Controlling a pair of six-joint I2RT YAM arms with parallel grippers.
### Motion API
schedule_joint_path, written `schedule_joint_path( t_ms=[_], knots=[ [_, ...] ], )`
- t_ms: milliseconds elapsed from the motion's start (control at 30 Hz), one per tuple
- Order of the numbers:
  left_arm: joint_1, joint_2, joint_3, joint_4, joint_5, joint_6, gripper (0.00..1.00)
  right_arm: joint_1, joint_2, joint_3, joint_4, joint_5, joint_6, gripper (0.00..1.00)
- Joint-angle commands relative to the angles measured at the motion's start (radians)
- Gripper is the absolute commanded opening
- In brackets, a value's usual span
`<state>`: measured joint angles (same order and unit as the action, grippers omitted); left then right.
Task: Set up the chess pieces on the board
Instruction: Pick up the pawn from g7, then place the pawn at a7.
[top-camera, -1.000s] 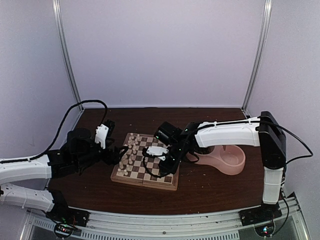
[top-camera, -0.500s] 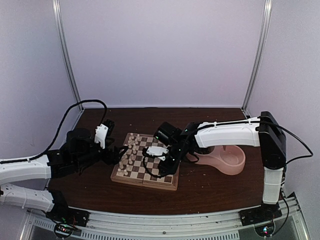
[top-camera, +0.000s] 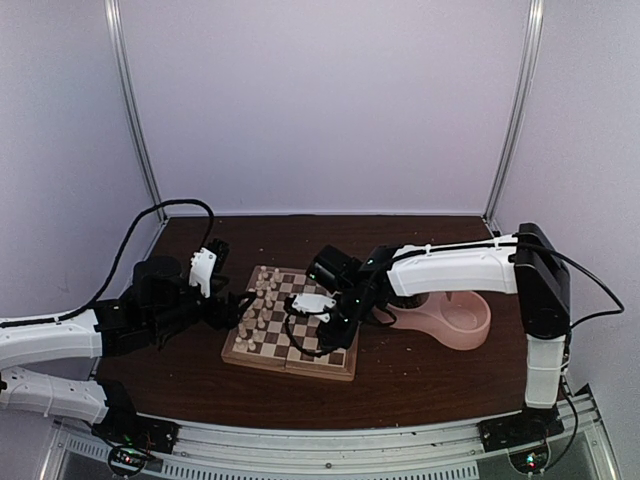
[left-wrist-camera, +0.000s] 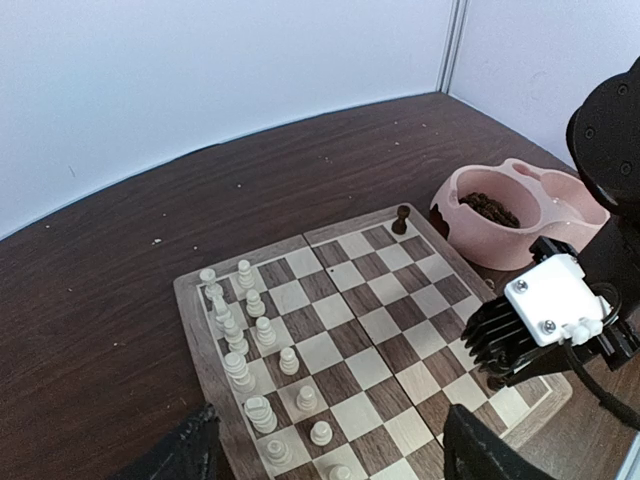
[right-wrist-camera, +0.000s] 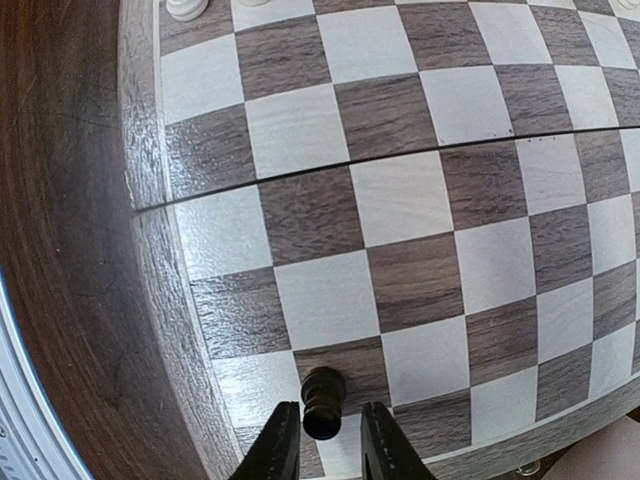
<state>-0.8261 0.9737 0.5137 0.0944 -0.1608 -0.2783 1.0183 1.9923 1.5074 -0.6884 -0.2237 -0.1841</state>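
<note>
The right gripper (right-wrist-camera: 329, 415) straddles a dark piece (right-wrist-camera: 322, 390) near the board (right-wrist-camera: 400, 200) corner, clamped or not I cannot tell; left gripper (left-wrist-camera: 330, 445) gapes wide, empty

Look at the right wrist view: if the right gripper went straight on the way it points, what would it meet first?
The dark chess piece sitting between the fingertips of the right gripper, then the board beneath it; whether they already touch is unclear.

Top view high, angled down; left wrist oblique; right wrist close overhead; all share board (top-camera: 272, 345).
</note>
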Motion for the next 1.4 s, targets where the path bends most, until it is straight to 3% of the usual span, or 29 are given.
schedule_joint_path(
  t_ms=[0, 100, 333, 633, 933, 1133, 1367],
  knots=[
    [0.002, -0.013, 0.022, 0.019, -0.01, 0.011, 0.77, 0.011, 0.021, 0.032, -0.012, 0.025, -0.003, 0.19],
    [0.002, -0.014, 0.02, 0.019, -0.01, 0.011, 0.77, 0.012, 0.016, 0.029, -0.009, 0.032, -0.002, 0.11],
    [0.002, -0.015, 0.02, 0.018, -0.012, 0.013, 0.77, 0.007, -0.074, -0.043, 0.09, 0.13, 0.028, 0.04],
    [0.002, -0.013, 0.02, 0.019, -0.013, 0.013, 0.77, -0.034, -0.171, -0.154, 0.292, 0.286, 0.114, 0.05],
    [0.003, -0.085, -0.028, 0.041, -0.079, 0.007, 0.74, -0.069, -0.143, -0.176, 0.42, 0.45, 0.182, 0.01],
    [0.002, -0.096, -0.039, 0.047, -0.096, 0.008, 0.75, -0.096, -0.113, -0.102, 0.374, 0.441, 0.248, 0.02],
    [0.002, -0.059, -0.025, 0.043, -0.096, 0.009, 0.75, -0.141, 0.034, 0.094, 0.245, 0.375, 0.313, 0.03]
  ],
)
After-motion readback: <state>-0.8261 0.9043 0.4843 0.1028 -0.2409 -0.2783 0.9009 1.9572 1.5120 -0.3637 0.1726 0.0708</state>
